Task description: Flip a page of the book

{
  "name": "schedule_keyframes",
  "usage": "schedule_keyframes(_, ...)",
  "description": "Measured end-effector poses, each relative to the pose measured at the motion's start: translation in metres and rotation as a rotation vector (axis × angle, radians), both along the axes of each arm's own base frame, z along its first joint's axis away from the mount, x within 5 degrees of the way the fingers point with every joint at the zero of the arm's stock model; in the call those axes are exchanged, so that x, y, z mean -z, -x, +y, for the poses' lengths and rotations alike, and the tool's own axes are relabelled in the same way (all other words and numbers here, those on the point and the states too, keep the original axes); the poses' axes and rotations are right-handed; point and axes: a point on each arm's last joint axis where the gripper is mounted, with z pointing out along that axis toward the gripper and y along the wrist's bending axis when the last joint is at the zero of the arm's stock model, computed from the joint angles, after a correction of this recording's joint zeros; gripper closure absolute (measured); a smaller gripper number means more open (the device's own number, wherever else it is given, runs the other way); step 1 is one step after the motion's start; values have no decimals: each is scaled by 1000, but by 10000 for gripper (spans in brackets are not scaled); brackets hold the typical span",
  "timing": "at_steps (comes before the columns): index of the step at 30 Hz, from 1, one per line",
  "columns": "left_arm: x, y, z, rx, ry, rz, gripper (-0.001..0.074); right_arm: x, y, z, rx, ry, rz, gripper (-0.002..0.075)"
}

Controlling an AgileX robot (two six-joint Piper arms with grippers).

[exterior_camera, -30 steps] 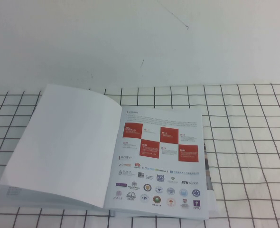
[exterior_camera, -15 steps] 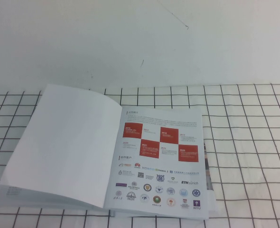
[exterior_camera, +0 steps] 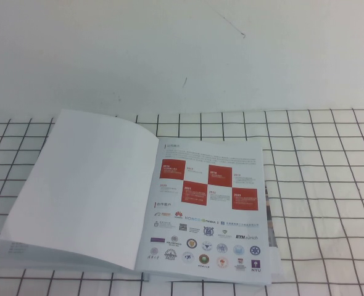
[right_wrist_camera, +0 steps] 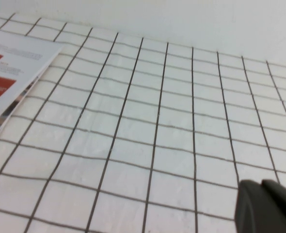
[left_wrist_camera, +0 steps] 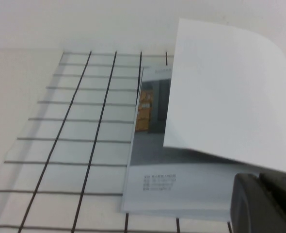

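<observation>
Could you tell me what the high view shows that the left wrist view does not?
Only the high view shows the page with red checker squares above logos; no arm appears there. Only the left wrist view shows the left gripper, raised beside the book; the right gripper shows only in its own view. Both show the blank sheet arching over the checked cloth.

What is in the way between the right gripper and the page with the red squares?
Nothing visible. In the right wrist view only bare checked tablecloth lies between the right gripper and the page, which lies flat on the open book. The left gripper sits at the book's other side, by the blank white sheet.
</observation>
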Motion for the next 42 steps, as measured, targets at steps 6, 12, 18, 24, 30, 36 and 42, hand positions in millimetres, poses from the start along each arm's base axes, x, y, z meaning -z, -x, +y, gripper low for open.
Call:
schedule_keyframes(6, -19, -3, -2, 17, 11, -220, 737, -13, -4, -1, 9, 2, -152, 726)
schedule_keyframes(12, -50, 1, -4, 41, 23, -555, 737, -44, -4, -3, 28, 8, -488, 726)
schedule_keyframes(18, -76, 15, -5, 65, 34, -881, 737, -65, 2, -4, 43, 10, -735, 726)
schedule_keyframes(24, -83, 21, -5, 73, 36, -977, 737, -69, 3, -4, 46, 8, -781, 726)
schedule_keyframes(30, -87, 26, -5, 89, 81, -1049, 737, -76, 7, -5, 46, -101, -865, 726)
schedule_keyframes(36, -96, 36, -4, 119, 172, -1200, 737, -92, 18, -6, 48, -127, -1080, 726)
schedule_keyframes(42, -120, 45, -3, 144, 255, -1242, 737, -115, 35, -7, 29, -176, -1293, 726)
